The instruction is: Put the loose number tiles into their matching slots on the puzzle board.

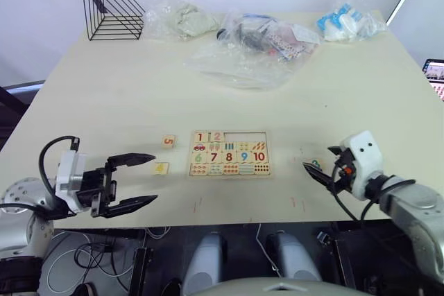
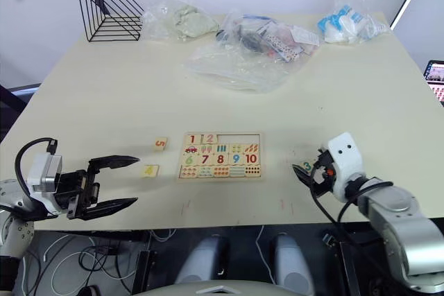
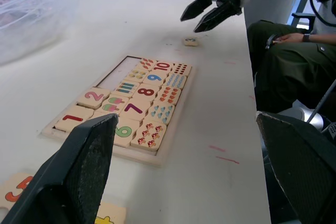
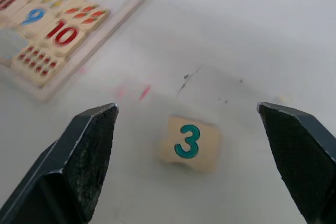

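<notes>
The right gripper [image 4: 189, 129] is hovering with fingers spread over the 3 tile [image 4: 189, 142], lying on the table [image 1: 312, 95] right of the puzzle board [image 1: 229, 154], and should be straddling it squarely before pinching, while the left gripper [image 1: 142, 181] is waiting open

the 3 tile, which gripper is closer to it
Right. The right gripper hovers open around the 3 tile; the left gripper sits open across the puzzle board from it.
</notes>
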